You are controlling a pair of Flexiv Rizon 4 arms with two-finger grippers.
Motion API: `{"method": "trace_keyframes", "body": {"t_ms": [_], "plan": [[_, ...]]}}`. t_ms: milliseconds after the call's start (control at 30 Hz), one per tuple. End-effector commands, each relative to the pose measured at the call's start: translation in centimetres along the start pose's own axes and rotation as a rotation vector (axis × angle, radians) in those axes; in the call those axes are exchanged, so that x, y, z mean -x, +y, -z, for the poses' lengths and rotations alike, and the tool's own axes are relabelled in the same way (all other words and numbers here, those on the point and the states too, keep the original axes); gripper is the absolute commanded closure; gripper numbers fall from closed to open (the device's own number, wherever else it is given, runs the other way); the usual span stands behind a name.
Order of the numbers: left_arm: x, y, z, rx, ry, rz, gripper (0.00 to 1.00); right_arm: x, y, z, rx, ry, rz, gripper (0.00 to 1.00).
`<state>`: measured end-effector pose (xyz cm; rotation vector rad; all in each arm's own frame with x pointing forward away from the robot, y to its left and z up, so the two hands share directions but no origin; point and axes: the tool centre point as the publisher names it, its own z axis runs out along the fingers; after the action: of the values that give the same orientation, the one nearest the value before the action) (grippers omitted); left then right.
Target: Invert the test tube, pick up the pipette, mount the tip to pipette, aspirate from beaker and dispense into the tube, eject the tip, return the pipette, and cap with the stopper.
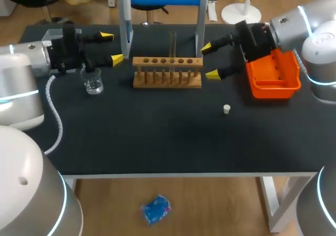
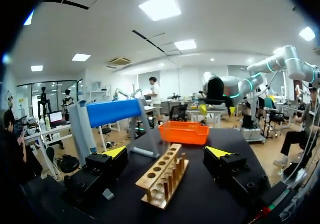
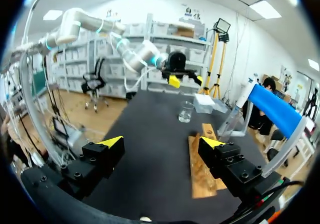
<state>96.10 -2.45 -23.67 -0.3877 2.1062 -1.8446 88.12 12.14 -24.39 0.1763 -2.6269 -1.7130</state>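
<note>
We are holding our left tool (image 1: 111, 48) wide open and empty off the left end of the long wooden test tube rack (image 1: 167, 72) on the black desk (image 1: 157, 141). Our right tool (image 1: 210, 61) is hanging equally wide off the rack's right end. A clear glass test tube (image 1: 172, 45) is standing upright in the rack. A clear glass beaker (image 1: 94, 81) is sitting left of the rack, and a white and blue pipette (image 1: 126, 15) is hanging behind the rack's left end. A small white stopper (image 1: 226, 109) is lying in front of the rack's right end, near an orange plastic bin (image 1: 273, 78).
</note>
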Motion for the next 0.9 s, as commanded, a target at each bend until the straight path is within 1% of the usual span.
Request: {"method": "trace_keyframes", "body": {"t_ms": [33,67,133,200,267,333,400,567,633,700,733,900], "plan": [[0.0,-0.2,2.1,-0.007,-0.078,0.023,0.00,-2.7,-2.0,-0.7,0.123,0.004,-0.054,0.00],[0.2,-0.2,2.7,0.004,-0.088,0.027,0.00,-3.5,-2.1,-0.8,0.144,0.011,-0.064,0.00],[0.6,-0.2,4.0,-0.002,-0.117,0.051,0.00,-5.1,-2.2,-1.0,0.174,0.021,-0.073,0.00],[1.1,-0.1,5.2,0.015,-0.137,0.059,0.00,-6.3,-2.1,-1.2,0.214,0.030,-0.083,0.00],[1.5,0.1,6.4,0.019,-0.177,0.067,0.00,-7.4,-2.1,-1.7,0.225,0.040,-0.087,0.00],[1.9,0.6,7.8,0.047,-0.220,0.066,0.00,-8.5,-2.1,-2.2,0.234,0.052,-0.091,0.00],[2.1,0.9,8.9,0.053,-0.254,0.090,0.00,-9.3,-2.1,-2.5,0.254,0.068,-0.096,0.00],[2.7,1.8,11.0,0.074,-0.336,0.096,0.00,-11.2,-2.4,-3.4,0.278,0.074,-0.110,0.00],[3.0,2.1,11.7,0.079,-0.362,0.078,0.00,-12.1,-2.8,-3.8,0.293,0.078,-0.109,0.00],[3.3,2.3,12.2,0.075,-0.401,0.070,0.00,-12.6,-3.4,-4.1,0.295,0.079,-0.078,0.00],[3.3,2.3,12.2,0.075,-0.401,0.070,0.00,-12.8,-3.6,-4.1,0.316,0.093,-0.048,0.00],[3.3,2.3,12.2,0.075,-0.401,0.070,0.00,-12.8,-3.6,-4.1,0.316,0.093,-0.048,0.00]]}}
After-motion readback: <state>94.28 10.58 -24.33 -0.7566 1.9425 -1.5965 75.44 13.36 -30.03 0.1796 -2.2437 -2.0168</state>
